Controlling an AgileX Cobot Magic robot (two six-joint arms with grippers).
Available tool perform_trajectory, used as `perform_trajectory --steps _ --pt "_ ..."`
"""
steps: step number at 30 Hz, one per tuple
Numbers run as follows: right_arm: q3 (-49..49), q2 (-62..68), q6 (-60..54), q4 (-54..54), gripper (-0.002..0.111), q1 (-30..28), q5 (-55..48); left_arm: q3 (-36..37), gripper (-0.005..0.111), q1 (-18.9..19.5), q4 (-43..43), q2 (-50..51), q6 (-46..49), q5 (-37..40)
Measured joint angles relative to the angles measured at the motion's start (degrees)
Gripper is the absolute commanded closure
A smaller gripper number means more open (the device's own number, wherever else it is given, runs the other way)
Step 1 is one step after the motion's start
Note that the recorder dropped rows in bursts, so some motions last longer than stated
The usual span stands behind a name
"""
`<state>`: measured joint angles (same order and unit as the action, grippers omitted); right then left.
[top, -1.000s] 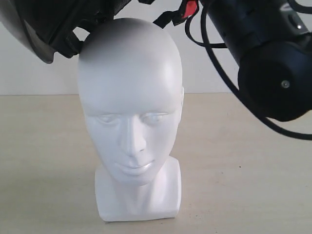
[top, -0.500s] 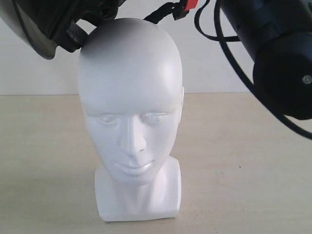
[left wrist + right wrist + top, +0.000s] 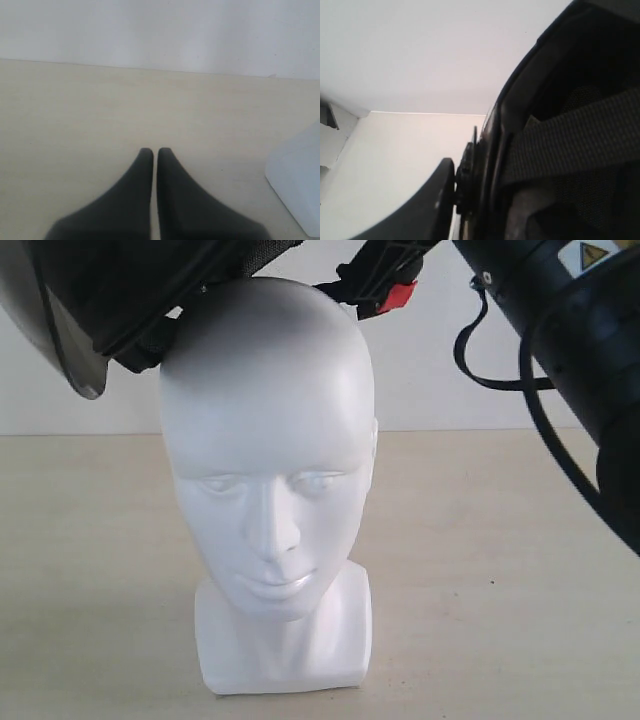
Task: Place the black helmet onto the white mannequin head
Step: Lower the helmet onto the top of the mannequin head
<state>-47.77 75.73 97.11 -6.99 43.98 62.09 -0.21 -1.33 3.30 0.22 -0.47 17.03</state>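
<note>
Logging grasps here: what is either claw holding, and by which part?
The right claw pinches the black helmet by its shell rim, near the webbing strap. The left claw is shut on nothing.

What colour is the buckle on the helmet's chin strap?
The buckle is red, clearest in the exterior view.

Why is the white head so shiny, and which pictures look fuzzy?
Exterior view: light glints softly off the glossy head; the helmet is dark and cut off by the frame. Left wrist view: the left gripper is close and blurry. Right wrist view: the helmet looms near, dim and soft.
</note>
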Motion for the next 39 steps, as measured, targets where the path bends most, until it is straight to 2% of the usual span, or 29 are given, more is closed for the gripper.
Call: perform_trajectory --steps 10,39 --pt "5.58 -0.87 -0.74 -3.62 0.109 0.0 3.82 0.0 0.102 0.0 0.0 0.0 0.0 0.0" --pt "14.42 -0.87 -3.16 -8.54 0.109 0.25 2.84 0.0 0.102 0.0 0.0 0.0 0.0 0.0"
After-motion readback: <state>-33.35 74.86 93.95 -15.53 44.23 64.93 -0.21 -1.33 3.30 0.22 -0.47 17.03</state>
